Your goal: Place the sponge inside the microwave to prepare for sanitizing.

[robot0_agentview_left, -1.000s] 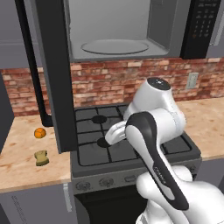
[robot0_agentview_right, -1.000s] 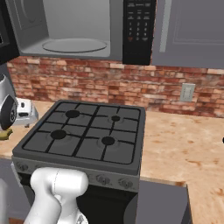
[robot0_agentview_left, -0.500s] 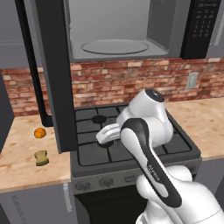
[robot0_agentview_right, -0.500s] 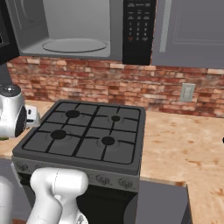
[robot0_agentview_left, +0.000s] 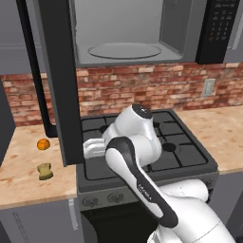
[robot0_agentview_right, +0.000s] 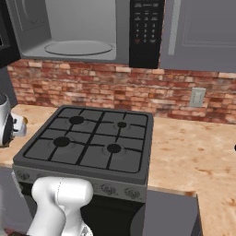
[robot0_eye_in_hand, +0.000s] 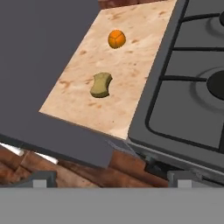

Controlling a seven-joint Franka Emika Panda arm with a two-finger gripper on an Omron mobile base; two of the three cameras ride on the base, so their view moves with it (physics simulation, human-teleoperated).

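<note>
Sponge [robot0_agentview_left: 45, 171] lying on bench [robot0_agentview_left: 23, 156] near orange ball [robot0_agentview_left: 43, 144]. Jaws [robot0_agentview_left: 95, 148] standing apart, holding nothing. Microwave [robot0_agentview_left: 142, 33] hanging open above.

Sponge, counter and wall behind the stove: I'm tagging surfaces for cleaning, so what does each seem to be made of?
The sponge looks like soft matte foam: olive-yellow, pinched sides, no shine. The counter looks like speckled tan stone or laminate, smooth; the render leaves open which. The wall looks like rough red brick with pale mortar lines.
</note>
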